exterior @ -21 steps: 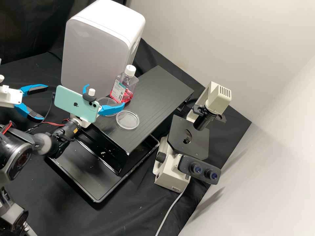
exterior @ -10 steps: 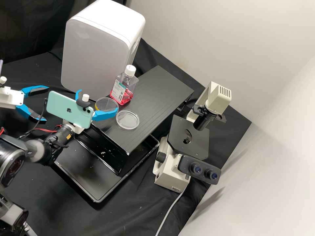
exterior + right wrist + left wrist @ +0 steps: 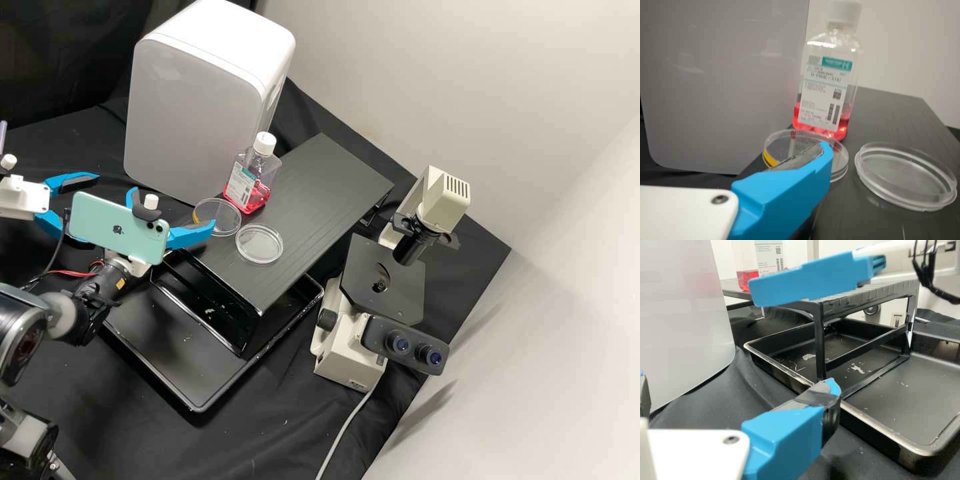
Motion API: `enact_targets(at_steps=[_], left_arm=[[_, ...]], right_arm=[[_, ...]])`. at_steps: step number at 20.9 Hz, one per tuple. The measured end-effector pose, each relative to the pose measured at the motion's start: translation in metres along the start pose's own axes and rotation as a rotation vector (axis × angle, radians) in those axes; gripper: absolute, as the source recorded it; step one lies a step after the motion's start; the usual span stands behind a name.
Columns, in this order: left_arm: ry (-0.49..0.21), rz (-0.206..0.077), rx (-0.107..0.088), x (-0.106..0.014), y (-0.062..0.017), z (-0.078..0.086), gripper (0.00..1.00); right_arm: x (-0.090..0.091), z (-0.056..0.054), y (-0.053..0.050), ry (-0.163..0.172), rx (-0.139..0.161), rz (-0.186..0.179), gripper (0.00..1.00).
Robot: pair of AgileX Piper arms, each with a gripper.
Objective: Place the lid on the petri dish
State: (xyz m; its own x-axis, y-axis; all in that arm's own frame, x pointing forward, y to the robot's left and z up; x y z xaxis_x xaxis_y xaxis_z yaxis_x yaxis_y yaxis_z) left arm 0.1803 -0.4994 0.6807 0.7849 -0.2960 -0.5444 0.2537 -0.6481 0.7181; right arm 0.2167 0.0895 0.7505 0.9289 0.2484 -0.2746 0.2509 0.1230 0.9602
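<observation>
The petri dish (image 3: pixel 217 215), with a yellow strip on its side, sits at the near left corner of the black shelf (image 3: pixel 320 187). Its clear lid (image 3: pixel 259 243) lies flat just to the right, apart from it. In the right wrist view the dish (image 3: pixel 805 150) and the lid (image 3: pixel 905 175) lie side by side past my own blue finger (image 3: pixel 790 185). My right gripper (image 3: pixel 171 209) hangs open and empty left of the dish, one fingertip close to its rim. Farther left, my left gripper (image 3: pixel 70 200) is open over the black cloth, with its finger (image 3: pixel 795 430) low beside the tray.
A flask of pink liquid (image 3: pixel 250 177) stands behind the dish, in front of a big white box (image 3: pixel 200 87). The shelf stands in a black tray (image 3: pixel 200 373). A microscope (image 3: pixel 393 280) is at the right. A mint-green phone (image 3: pixel 117 227) rides on the right arm.
My right gripper, which had its open fingers around the dish, has drawn back to the left, leaving the dish on the shelf. The left gripper has hardly moved.
</observation>
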Motion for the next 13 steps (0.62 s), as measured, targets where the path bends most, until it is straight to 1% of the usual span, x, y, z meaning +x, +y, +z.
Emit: enact_targets(at_steps=[1, 3, 5, 7, 9, 11, 13], left_arm=[[0.000, 0.000, 0.000, 0.000, 0.0000, 0.000, 1.00], [-0.005, -0.001, 0.002, 0.000, -0.0001, 0.000, 1.00], [-0.005, -0.001, 0.002, 0.000, -0.0001, 0.000, 1.00], [-0.005, -0.001, 0.002, 0.000, -0.0001, 0.000, 1.00], [-0.007, -0.004, 0.003, 0.000, -0.0007, 0.001, 1.00], [-0.006, -0.007, 0.003, 0.000, -0.0013, 0.000, 1.00], [-0.008, -0.007, 0.004, 0.000, -0.0013, 0.001, 1.00]], right_arm=[[0.002, 0.001, 0.000, -0.005, 0.004, -0.001, 1.00], [0.003, 0.006, 0.002, -0.027, 0.006, 0.007, 1.00], [0.005, 0.012, 0.006, -0.051, 0.030, 0.027, 1.00], [0.006, 0.017, 0.010, -0.072, 0.037, 0.043, 1.00], [0.005, 0.020, 0.012, -0.083, 0.058, 0.054, 1.00], [0.006, 0.020, 0.012, -0.084, 0.073, 0.054, 1.00], [0.006, 0.022, 0.011, -0.091, 0.073, 0.049, 1.00]])
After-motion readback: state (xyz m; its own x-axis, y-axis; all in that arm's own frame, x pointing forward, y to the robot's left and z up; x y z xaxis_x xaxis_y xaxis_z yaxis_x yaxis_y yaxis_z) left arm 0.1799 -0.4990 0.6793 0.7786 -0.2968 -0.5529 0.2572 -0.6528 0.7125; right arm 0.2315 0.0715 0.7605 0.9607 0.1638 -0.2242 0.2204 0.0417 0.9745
